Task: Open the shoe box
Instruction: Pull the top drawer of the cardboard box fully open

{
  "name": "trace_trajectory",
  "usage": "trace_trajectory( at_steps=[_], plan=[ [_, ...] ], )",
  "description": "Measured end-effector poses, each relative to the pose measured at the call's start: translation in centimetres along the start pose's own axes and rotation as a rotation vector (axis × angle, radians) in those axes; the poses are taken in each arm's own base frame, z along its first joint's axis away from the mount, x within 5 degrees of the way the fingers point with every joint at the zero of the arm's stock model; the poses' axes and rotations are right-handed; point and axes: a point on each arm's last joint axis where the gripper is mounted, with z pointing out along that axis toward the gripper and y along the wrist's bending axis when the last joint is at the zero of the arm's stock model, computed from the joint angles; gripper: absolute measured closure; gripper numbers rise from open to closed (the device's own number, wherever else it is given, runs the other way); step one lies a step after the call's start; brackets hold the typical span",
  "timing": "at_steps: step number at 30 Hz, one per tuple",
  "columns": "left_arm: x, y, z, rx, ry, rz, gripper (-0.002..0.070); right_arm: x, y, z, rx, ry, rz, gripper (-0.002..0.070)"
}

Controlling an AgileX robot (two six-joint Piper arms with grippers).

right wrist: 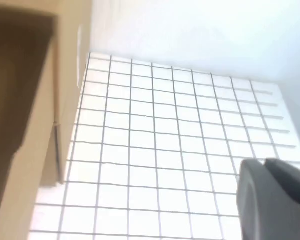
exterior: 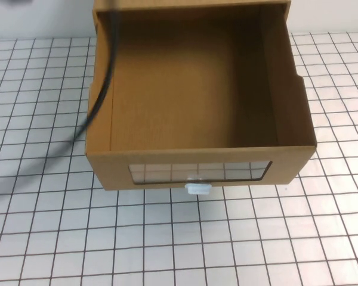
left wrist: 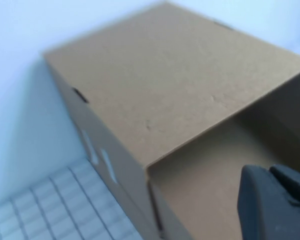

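right gripper (right wrist: 275, 200) clenched beside the shoe box (left wrist: 165, 85); left gripper (left wrist: 275, 205), grip unclear, by its pulled-out drawer (exterior: 107, 162).

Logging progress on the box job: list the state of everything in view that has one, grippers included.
Brown cardboard shoe box drawer: pulled out of its cardboard sleeve, empty.
White plastic pull tab on the drawer front: free, nothing gripping it.
Left gripper: over the open drawer, near the sleeve.
Right gripper: shut, empty, over the white gridded table beside the box.
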Motion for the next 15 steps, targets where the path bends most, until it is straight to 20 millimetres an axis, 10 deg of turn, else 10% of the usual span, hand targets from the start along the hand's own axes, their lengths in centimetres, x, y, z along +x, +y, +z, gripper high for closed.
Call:
trace_trajectory(
  at_steps=[8,15],
  plan=[
    [11.7,-3.2,-7.2,-0.17,-0.309,-0.001,0.068,4.6,-0.8,-1.7,-0.125,-0.101,0.086,0.0688],
    [20.5,-5.4,-8.7,-0.207,-0.377,-0.017,0.068,9.0,0.1,-2.0,-0.248,-0.179,0.127,0.0689]
  ],
)
